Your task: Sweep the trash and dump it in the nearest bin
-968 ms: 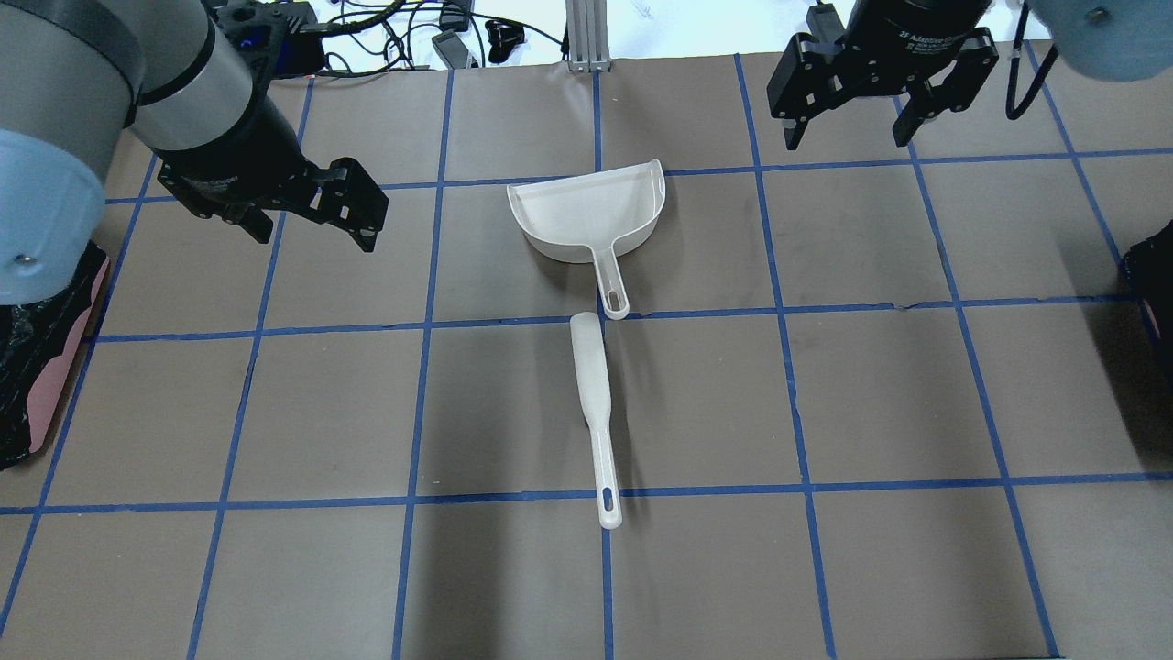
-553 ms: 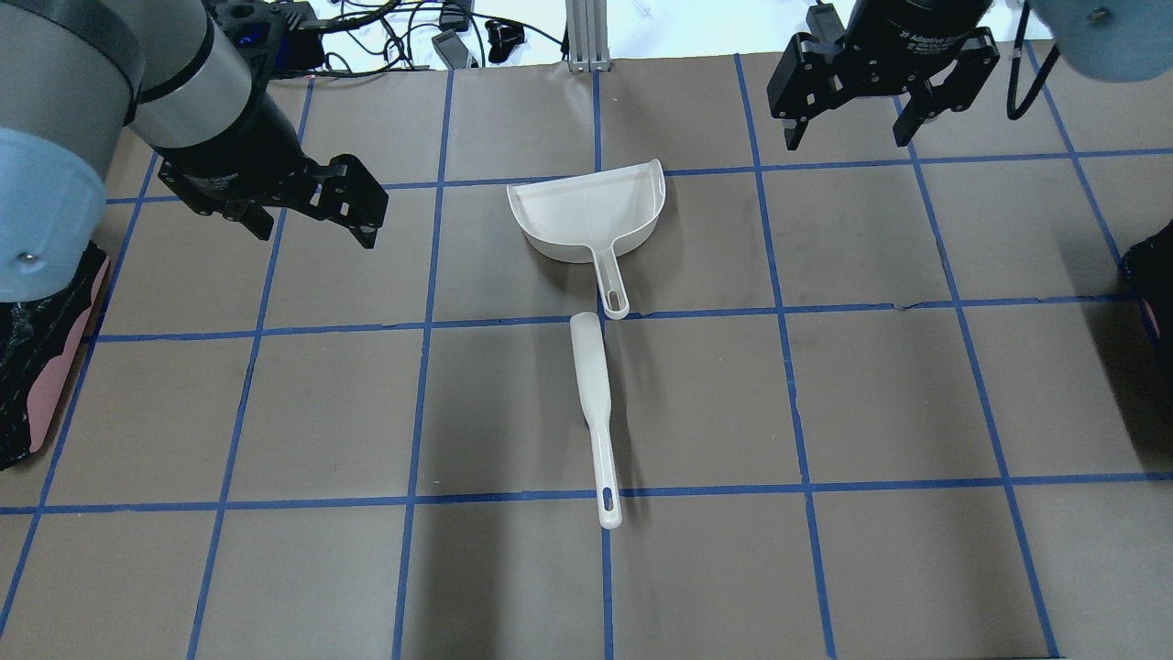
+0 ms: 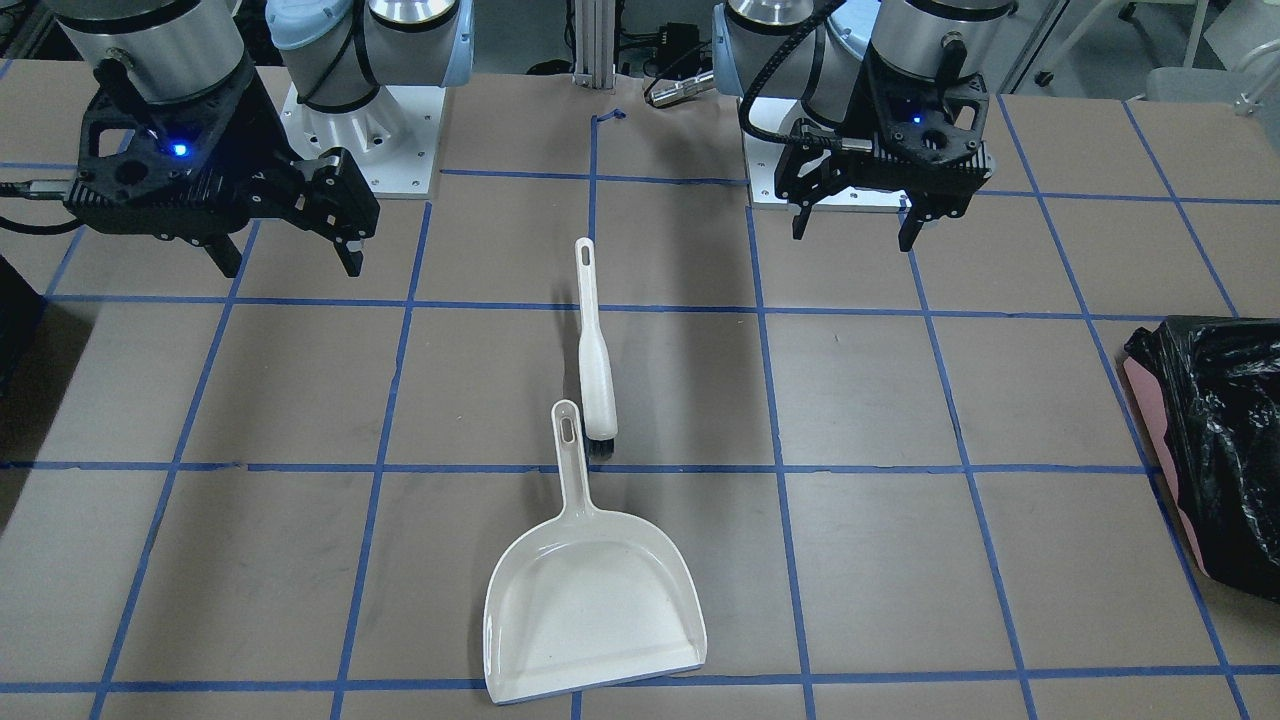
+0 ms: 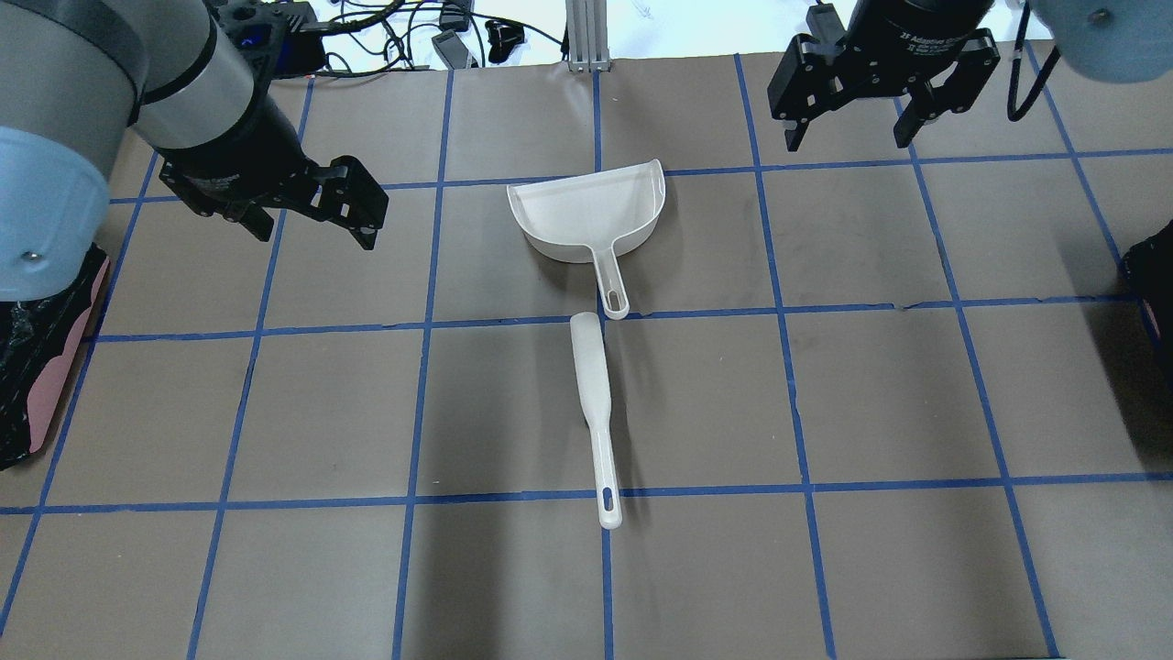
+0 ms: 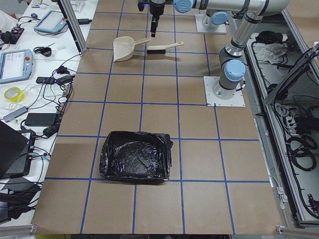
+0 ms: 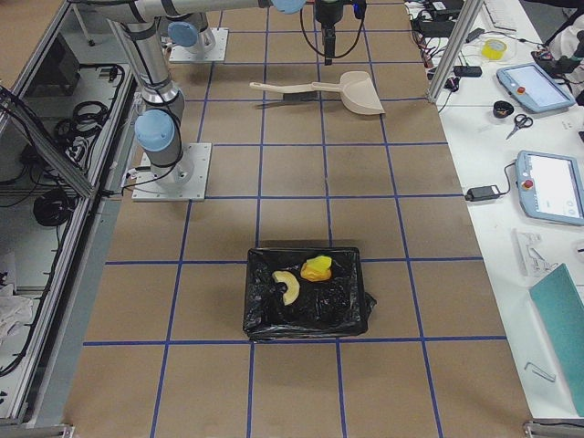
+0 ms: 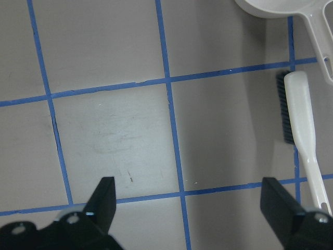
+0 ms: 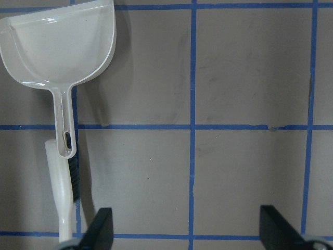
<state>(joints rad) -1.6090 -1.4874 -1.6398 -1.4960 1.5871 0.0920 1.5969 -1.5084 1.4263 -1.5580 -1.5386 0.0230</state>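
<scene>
A yellow wedge [image 6: 318, 267] and a pale curved slice [image 6: 287, 287] lie inside the dark bin [image 6: 258, 319] in the exterior right view. The brown lump is hidden. That bin shows as a dark sliver at the overhead view's right edge [image 4: 1156, 293]. My left gripper [image 4: 316, 231] is open and empty above the table, left of the white dustpan [image 4: 591, 215]. My right gripper [image 4: 846, 139] is open and empty at the far right. A white brush [image 4: 594, 394] lies just in front of the dustpan's handle.
A pink bin lined with a crinkled black bag [image 4: 37, 367] stands at the table's left end and looks empty in the exterior left view [image 5: 134, 162]. Cables and devices lie beyond the far edge. A metal post [image 4: 585, 37] stands at the back middle.
</scene>
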